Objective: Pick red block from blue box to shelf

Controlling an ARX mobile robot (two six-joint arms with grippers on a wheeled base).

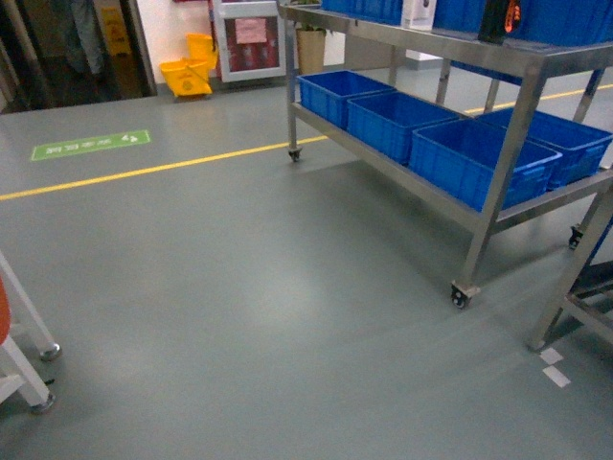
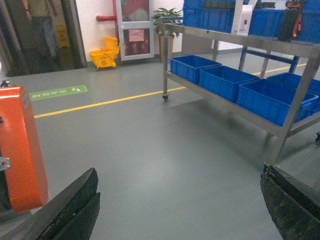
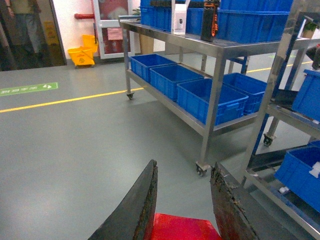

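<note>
Right gripper [image 3: 182, 205] fingers clamped on red block [image 3: 182, 227]; left gripper [image 2: 180, 210] fingers spread wide, holding nothing. Steel shelf [image 1: 498, 57] far right, carrying blue crates [image 1: 479, 158].

The floor [image 1: 249, 287] was grey-green, crossed by a yellow line [image 1: 153, 171] and marked with a green sign [image 1: 91, 145] bearing white characters. The shelf [image 1: 508, 153] was shiny silver steel, its crates [image 1: 479, 158] dark blue. A mop bucket [image 1: 187, 75] was yellow. The red block [image 3: 182, 227] showed glossy red between black jaws.
</note>
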